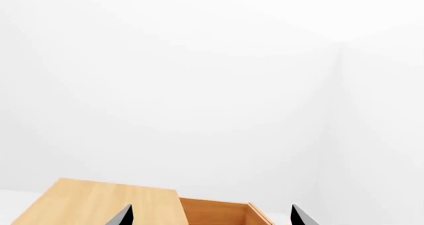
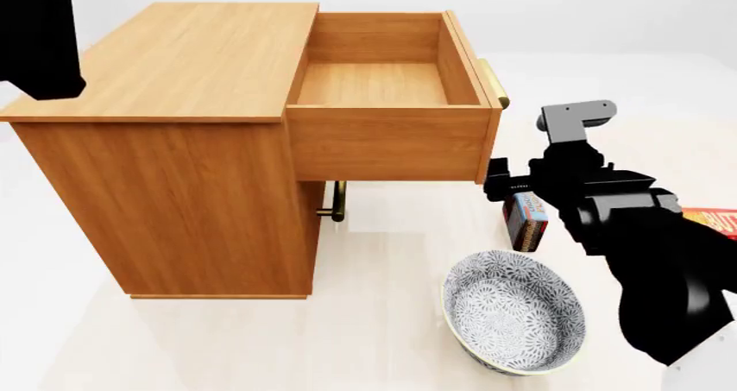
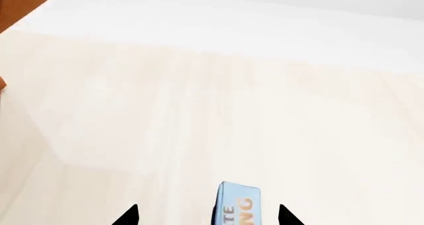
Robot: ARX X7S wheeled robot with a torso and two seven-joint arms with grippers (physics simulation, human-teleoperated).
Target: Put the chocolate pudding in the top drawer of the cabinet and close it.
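The chocolate pudding (image 2: 526, 221) stands on edge on the floor, right of the cabinet (image 2: 161, 175) and below the front of the pulled-out top drawer (image 2: 386, 136). The drawer is open and shows nothing inside. In the right wrist view the pudding's light blue edge (image 3: 239, 205) sits between the spread fingertips of my right gripper (image 3: 208, 217), which is open and not touching it. My left gripper (image 1: 212, 217) is open with nothing in it, held above the cabinet top (image 1: 99, 202) and the drawer (image 1: 219, 212). My left arm (image 2: 34, 37) shows at the top left of the head view.
A patterned grey-white bowl (image 2: 513, 309) rests on the floor in front of the pudding. An orange-red butter box (image 2: 712, 220) lies at the right, partly behind my right arm (image 2: 622, 218). A lower drawer's brass handle (image 2: 337, 201) shows under the open drawer.
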